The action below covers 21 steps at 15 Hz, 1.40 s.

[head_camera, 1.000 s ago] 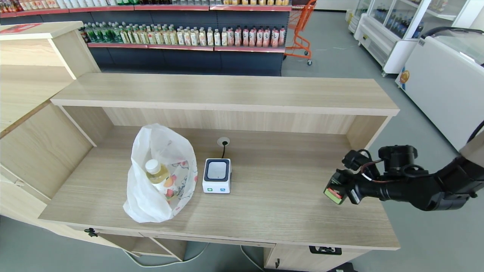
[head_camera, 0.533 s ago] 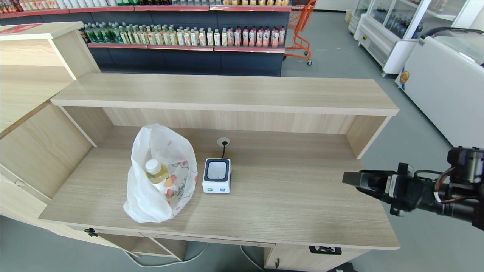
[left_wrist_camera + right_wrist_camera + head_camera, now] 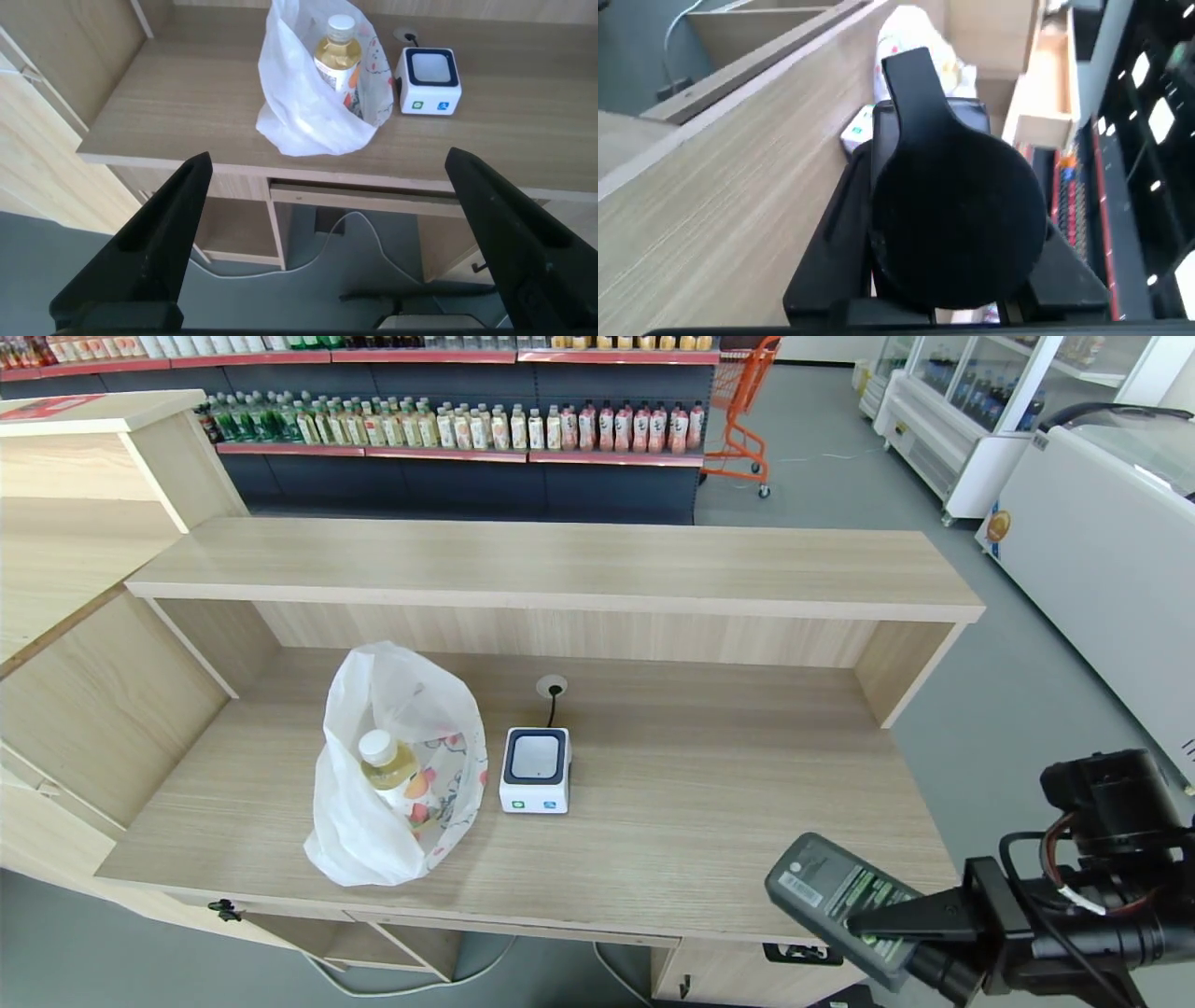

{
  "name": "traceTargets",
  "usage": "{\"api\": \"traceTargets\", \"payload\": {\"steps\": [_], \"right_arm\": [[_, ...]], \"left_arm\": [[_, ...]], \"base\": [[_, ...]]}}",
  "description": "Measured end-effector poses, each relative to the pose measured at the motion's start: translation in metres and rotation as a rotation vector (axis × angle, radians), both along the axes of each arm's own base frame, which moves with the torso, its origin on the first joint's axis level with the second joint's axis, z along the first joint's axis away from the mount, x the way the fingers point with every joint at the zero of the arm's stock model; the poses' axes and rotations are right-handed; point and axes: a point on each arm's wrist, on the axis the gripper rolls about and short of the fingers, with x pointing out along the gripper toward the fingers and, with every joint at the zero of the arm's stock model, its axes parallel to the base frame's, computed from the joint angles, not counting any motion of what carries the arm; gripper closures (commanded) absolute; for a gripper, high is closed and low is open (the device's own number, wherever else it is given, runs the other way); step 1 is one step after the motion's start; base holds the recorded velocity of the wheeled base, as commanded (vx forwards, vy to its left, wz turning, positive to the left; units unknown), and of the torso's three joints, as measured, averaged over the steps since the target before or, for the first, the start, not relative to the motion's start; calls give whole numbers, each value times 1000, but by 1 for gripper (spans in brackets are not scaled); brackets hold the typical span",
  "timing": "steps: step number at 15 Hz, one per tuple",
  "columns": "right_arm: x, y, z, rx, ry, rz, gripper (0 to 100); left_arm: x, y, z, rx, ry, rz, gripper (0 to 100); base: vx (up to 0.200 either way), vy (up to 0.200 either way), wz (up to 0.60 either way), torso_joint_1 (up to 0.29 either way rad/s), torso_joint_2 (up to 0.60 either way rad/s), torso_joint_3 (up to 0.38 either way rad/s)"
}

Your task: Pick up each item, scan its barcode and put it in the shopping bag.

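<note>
White plastic, the shopping bag (image 3: 392, 775) stood open on the desk (image 3: 709, 784), well off to the left of the right pincer (image 3: 873, 933), with a capped bottle (image 3: 385, 761) of yellowish drink upright inside it. Just right of the bag, between it and that pincer, sat the white scanner (image 3: 536, 770) with its window facing up.

The right pincer hung high, past the desk's near right corner. Its jaws were closed flat on a dark grey pack (image 3: 822, 891). The pack jutted from the fingertips towards the scanner, clear of the desktop, label side up, with what looked like a barcode near its far end. The left pincer (image 3: 327, 163) hung off the desk's near edge, jaws spread wide and empty, with bag and scanner ahead of it.

By my reading the pack was in hand and the scan was the step due. The next move called for carrying it left and forward over the scanner. It also needed a turn of the wrist, since the barcode faced up while the window wanted it facing down. Only then would it go into the bag's mouth beside the bottle.
</note>
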Motion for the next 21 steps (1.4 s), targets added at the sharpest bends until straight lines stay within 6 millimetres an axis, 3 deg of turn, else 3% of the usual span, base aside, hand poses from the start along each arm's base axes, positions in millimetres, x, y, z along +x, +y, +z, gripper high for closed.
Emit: {"api": "traceTargets", "payload": {"steps": [3,5,21], "right_arm": [[-11,22,1,7,-86,175,100],[-19,31,-2,14,-33,237,100],[-29,32,0,32,-7,274,100]], "left_arm": [[0,0,0,0,0,0,0],[0,0,0,0,0,0,0],[0,0,0,0,0,-1,0]], "base": [[0,0,0,0,0,0],[0,0,0,0,0,0],[0,0,0,0,0,0]]}}
